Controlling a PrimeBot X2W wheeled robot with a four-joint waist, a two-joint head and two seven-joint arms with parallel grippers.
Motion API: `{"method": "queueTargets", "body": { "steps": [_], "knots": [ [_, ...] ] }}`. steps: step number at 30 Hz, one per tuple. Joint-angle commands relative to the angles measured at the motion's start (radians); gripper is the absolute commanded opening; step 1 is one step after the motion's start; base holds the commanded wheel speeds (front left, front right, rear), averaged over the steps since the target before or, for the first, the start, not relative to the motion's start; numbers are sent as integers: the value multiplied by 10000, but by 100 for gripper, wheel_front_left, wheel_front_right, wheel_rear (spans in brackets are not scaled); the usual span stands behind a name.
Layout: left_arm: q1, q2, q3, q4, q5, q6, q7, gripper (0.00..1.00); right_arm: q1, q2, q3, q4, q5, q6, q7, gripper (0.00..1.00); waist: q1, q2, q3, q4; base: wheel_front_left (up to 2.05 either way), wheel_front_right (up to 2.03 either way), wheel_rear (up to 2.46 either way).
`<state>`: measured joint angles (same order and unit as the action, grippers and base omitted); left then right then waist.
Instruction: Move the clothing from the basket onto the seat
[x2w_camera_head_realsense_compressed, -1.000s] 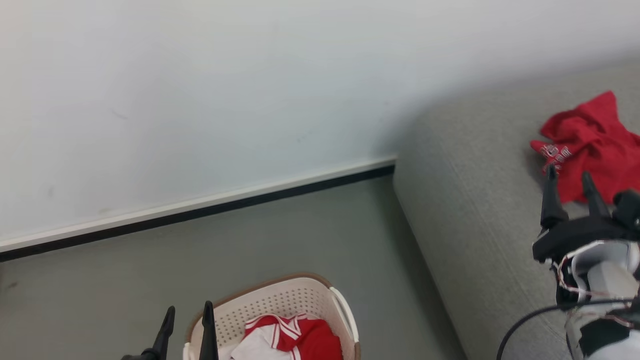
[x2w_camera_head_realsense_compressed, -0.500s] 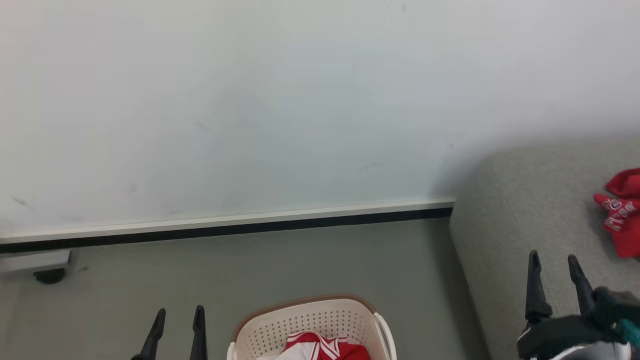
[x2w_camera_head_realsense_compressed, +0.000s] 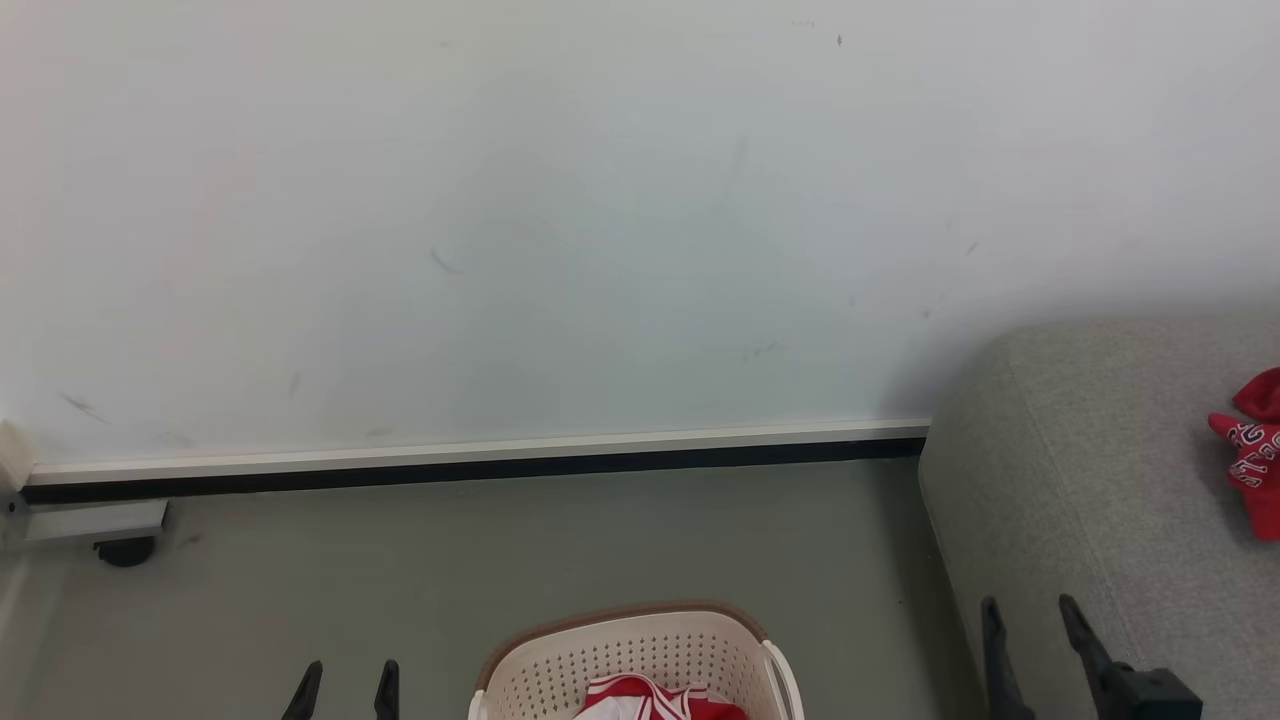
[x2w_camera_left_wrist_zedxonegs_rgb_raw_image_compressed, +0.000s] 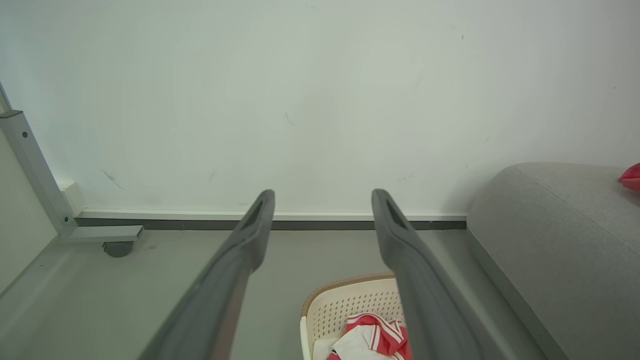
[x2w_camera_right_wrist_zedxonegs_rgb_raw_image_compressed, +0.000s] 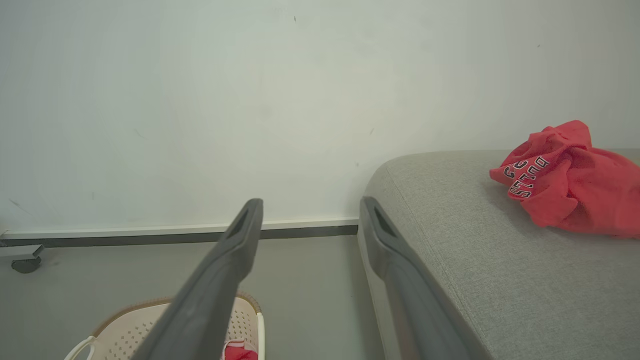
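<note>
The cream perforated basket (x2w_camera_head_realsense_compressed: 640, 650) stands on the floor at the bottom middle of the head view, with red and white clothing (x2w_camera_head_realsense_compressed: 650, 700) bunched inside it. The light grey seat (x2w_camera_head_realsense_compressed: 1100, 470) lies to the right, and a crumpled red jersey (x2w_camera_right_wrist_zedxonegs_rgb_raw_image_compressed: 565, 185) with printed letters rests on it. My left gripper (x2w_camera_head_realsense_compressed: 347, 685) is open and empty, left of the basket. My right gripper (x2w_camera_head_realsense_compressed: 1030, 615) is open and empty at the seat's near edge, well short of the red jersey. In the left wrist view, the basket (x2w_camera_left_wrist_zedxonegs_rgb_raw_image_compressed: 345, 305) and clothing (x2w_camera_left_wrist_zedxonegs_rgb_raw_image_compressed: 372, 340) sit below the open left gripper (x2w_camera_left_wrist_zedxonegs_rgb_raw_image_compressed: 322, 200).
A white wall with a dark baseboard (x2w_camera_head_realsense_compressed: 500, 465) runs behind the grey-green floor (x2w_camera_head_realsense_compressed: 500, 560). A caster wheel (x2w_camera_head_realsense_compressed: 125, 550) under a pale metal frame (x2w_camera_left_wrist_zedxonegs_rgb_raw_image_compressed: 30, 165) stands at the far left by the wall.
The head camera has swung left, so the whole picture shifted. My right gripper has drawn back from the red jersey on the seat and sits lower. Both grippers stay open.
</note>
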<state>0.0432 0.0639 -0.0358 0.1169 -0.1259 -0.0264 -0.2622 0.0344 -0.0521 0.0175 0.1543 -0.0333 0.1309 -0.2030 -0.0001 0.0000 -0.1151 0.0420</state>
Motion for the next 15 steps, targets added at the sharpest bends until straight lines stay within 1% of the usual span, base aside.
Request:
{"method": "queueTargets", "body": {
  "steps": [1,7,15],
  "knots": [
    [146,32,85,39,81,-86,-42,100,169,20,88,24,90,-3,-15,100,1,0,5,9,0,0,0],
    [229,2,291,335,197,-291,-42,100,387,22,350,96,494,-3,-56,100,1,0,100,-12,0,0,0],
    [298,-54,664,555,136,-434,-42,100,377,22,431,148,711,-3,-102,100,1,0,117,-92,0,0,0]
  ]
}}
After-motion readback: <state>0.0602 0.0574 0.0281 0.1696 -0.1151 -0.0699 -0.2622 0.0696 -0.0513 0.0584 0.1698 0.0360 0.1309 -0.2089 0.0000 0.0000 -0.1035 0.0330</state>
